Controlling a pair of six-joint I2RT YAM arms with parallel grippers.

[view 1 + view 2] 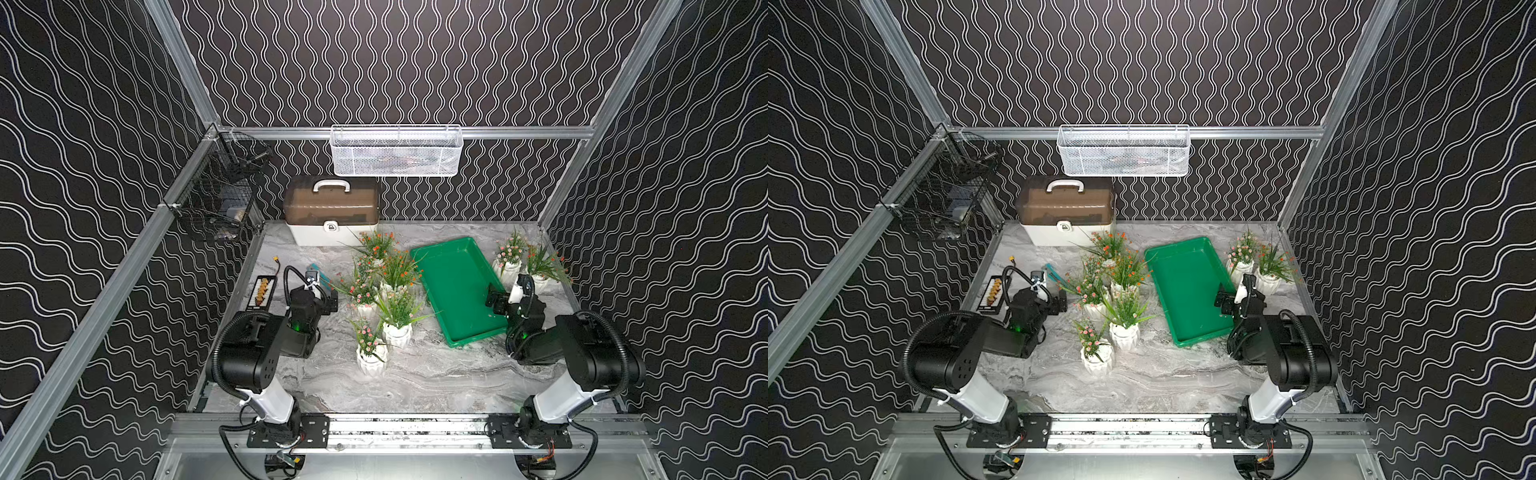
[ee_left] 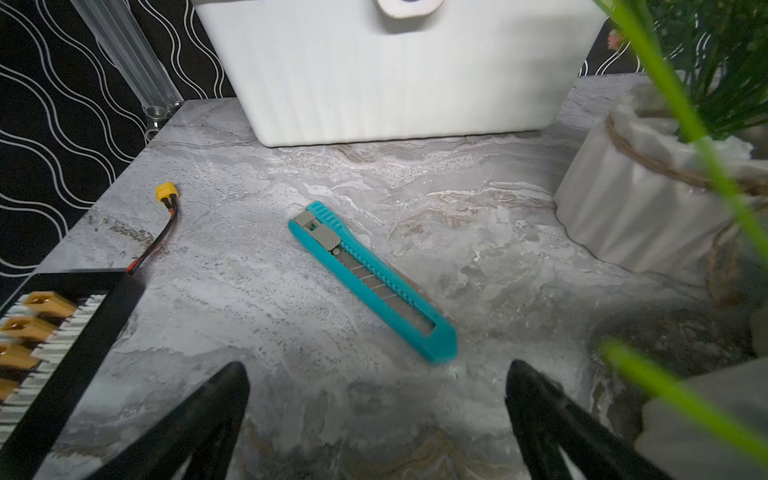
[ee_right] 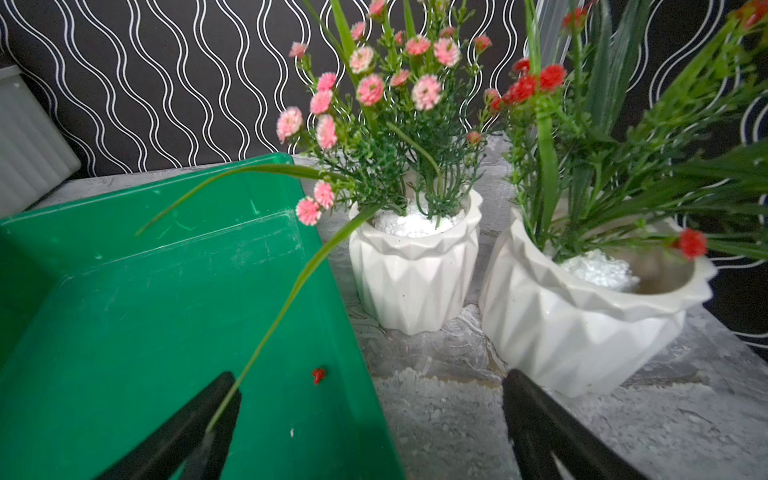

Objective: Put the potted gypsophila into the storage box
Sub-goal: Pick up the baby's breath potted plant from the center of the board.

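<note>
1. Near edge. The left arm and right arm are mounted on the rail along the near side of the marbled grey surface.

2. Potted gypsophila. Every pot in view stands upright on the surface, outside the storage box. The nearest pot, pink-flowered, stands at the front of a cluster left of the box. The pots behind it are packed close, with overlapping foliage, and run back toward the far wall.

3. Storage box. The green tray lies at an angle, right of centre. A loose red flower head lies on its floor near the right rim.

4. Left end effector. The fingers are spread apart with nothing between them, over bare surface left of the cluster. A teal utility knife lies flat just ahead of them. A black connector board lies to the outer side.

5. Right end effector. The fingers are spread wide and empty, straddling the box's right rim. One finger is over the box floor. The other is over the surface, just beside the base of the red-flowered pot; contact cannot be confirmed. The pink-flowered pot stands just beside that pot, next to the box's far right corner. One of its grass blades droops across to the finger over the box.

6. Far wall. A white case with a brown lid stands on the surface. A white mesh basket hangs on the rail above, and a black wire basket hangs on the left rail.
</note>
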